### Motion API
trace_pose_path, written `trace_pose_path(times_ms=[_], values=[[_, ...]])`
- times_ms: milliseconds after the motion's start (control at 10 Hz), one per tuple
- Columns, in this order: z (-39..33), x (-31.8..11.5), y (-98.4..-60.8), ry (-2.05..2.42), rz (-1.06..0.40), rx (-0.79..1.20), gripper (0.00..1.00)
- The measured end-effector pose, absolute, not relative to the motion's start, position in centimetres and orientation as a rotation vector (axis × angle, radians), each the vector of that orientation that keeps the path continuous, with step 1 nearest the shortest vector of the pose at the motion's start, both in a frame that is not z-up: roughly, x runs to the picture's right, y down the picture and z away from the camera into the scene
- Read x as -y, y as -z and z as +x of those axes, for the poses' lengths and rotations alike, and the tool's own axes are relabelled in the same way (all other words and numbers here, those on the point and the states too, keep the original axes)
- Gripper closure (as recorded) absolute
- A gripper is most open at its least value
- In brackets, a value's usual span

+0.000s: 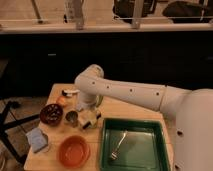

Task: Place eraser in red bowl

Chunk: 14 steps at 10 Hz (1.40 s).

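My gripper (pixel 86 117) low at eraser (pixel 93 121); hold cannot be told.
I should lower further, then close squarely on eraser.

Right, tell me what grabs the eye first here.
The big white arm stretches from the right across the wooden table, with its gripper low near the table's middle, beside a small metal cup. At front right sits a green tray with a utensil inside. The red bowl is at front left.
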<state>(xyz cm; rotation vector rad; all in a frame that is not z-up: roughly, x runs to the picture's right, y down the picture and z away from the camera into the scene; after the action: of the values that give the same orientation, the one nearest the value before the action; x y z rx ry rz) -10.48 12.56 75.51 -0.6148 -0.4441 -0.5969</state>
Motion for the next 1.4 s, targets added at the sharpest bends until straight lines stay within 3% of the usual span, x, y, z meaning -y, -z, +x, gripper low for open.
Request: trace_pose_path(times_ms=[1100,1200,1400], values=[[-7.4,-13.4,-79.6,0.547,-0.672,0.471,0.20],[-7.5,-13.3,-79.8,0.554,-0.674,0.471,0.24],[-7.9,-13.4,-80.1,0.561,-0.673,0.477,0.42]])
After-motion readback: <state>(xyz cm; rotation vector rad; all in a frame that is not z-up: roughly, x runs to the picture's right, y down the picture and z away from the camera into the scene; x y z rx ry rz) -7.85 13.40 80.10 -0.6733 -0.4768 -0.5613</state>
